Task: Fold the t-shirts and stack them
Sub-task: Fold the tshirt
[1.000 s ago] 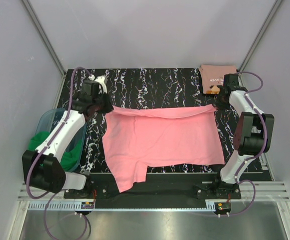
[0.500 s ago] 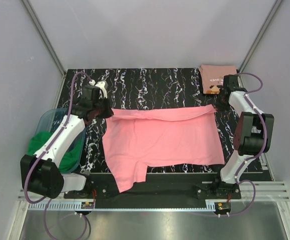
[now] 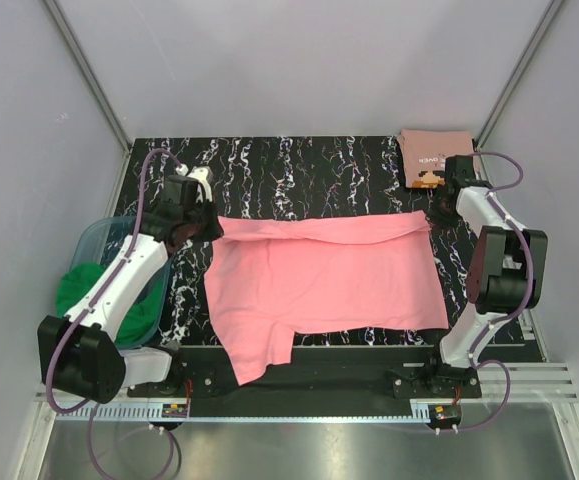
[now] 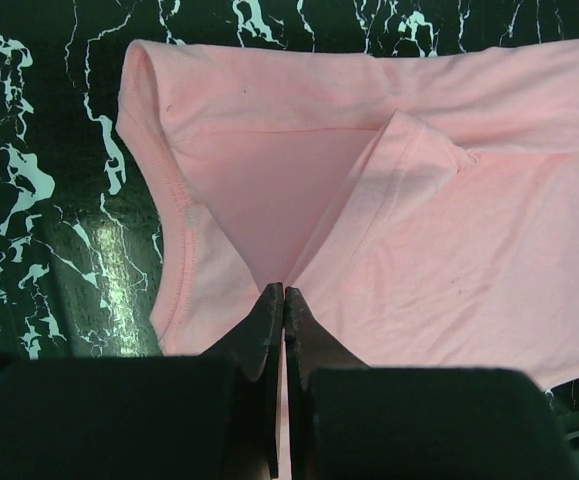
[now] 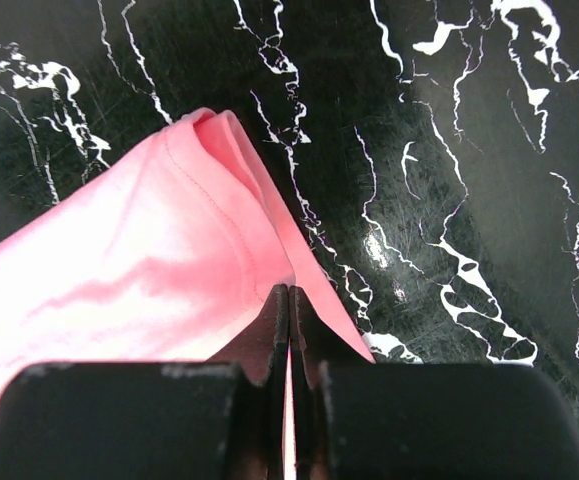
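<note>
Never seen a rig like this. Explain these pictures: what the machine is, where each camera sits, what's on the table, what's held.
It is a robot with two arms bolted at the near edge of a black marbled table. The wide picture looks down from above and behind them; each close-up comes from a camera on one wrist, looking along its own fingers. A bright pink t-shirt lies spread on it. The left gripper and right gripper are each shut on one end of its far edge, which is folded over. A salmon t-shirt lies folded in the far right corner. A clear bin at the left holds green cloth.
</note>
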